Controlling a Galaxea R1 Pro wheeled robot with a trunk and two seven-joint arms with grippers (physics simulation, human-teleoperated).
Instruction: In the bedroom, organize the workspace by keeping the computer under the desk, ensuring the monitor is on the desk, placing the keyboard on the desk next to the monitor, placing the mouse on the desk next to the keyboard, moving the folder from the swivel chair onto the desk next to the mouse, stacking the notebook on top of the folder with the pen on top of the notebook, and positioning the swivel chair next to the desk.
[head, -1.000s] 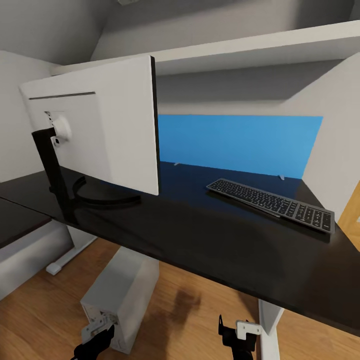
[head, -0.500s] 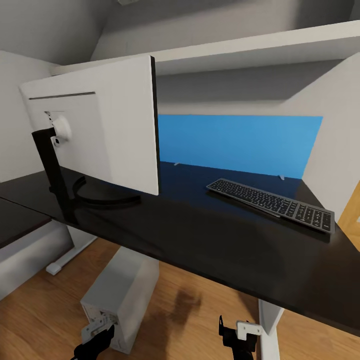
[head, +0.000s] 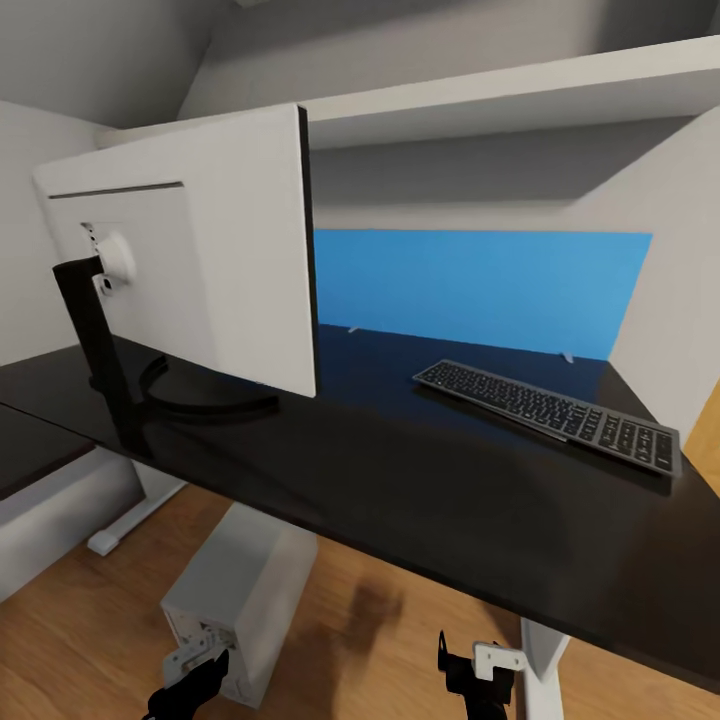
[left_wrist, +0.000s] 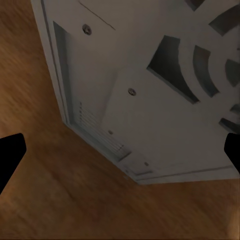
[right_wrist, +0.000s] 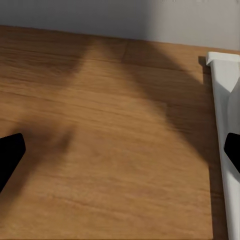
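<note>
White-backed monitor (head: 200, 250) with black stand at left; glossy black desk (head: 420, 490); bright blue panel (head: 480, 285) behind; dark grey keyboard (head: 548, 415) at right; silver-grey computer (head: 240, 590) on light wooden floor (head: 370, 640).

No text or labels can be read.

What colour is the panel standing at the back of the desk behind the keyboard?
Bright blue; the panel shows best in the head view.

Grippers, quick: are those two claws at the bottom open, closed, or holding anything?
Left gripper: open, holding nothing; it hangs over the computer.
Right gripper: open, holding nothing; below it is bare wooden floor.
</note>
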